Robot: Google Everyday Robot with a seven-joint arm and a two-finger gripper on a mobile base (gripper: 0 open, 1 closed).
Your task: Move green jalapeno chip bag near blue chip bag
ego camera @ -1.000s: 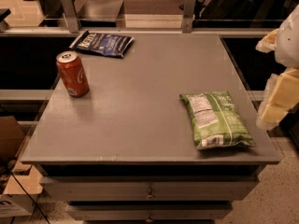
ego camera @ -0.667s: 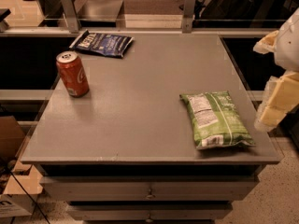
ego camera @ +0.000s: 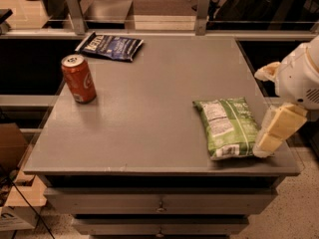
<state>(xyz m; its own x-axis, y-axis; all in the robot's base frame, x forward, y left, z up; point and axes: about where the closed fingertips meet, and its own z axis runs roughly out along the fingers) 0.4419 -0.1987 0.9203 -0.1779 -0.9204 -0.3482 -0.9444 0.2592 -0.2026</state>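
The green jalapeno chip bag (ego camera: pixel 228 126) lies flat on the grey table (ego camera: pixel 149 113) near its front right corner, white label panel up. The blue chip bag (ego camera: pixel 110 46) lies flat at the far left of the table, white lettering at its left end. My gripper (ego camera: pixel 273 135) hangs at the table's right edge, right beside the green bag's lower right end, its pale fingers pointing down-left. It holds nothing that I can see.
A red soda can (ego camera: pixel 79 78) stands upright at the left side of the table, in front of the blue bag. A railing with two metal posts (ego camera: pixel 202 6) runs behind the table. Drawers (ego camera: pixel 159 203) sit below the front edge. A cardboard box (ego camera: pixel 12 203) is on the floor at left.
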